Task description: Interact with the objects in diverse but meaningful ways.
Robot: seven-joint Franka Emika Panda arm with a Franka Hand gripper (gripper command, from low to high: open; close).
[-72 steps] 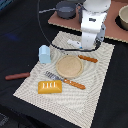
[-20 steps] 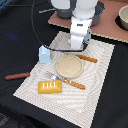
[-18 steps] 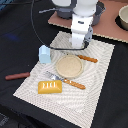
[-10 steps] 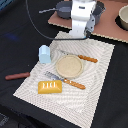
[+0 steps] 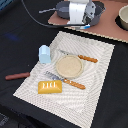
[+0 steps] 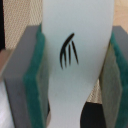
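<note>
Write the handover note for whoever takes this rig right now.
Gripper: shut on a white piece with a black mark, green pads pressed to both its sides; raised at the far end, by the grey pot.
On the striped mat: blue carton block, bread loaf, round plate, knife, fork.
Sausage stick lies off the mat, on the black cloth.
Done: white piece picked up.
Left: set it down somewhere; the rest lie untouched.

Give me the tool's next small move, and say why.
Probably ease it over the grey pot and open: the tool has its green pads clamped on a white piece with a black mark, and it hangs right beside that pot.
</note>
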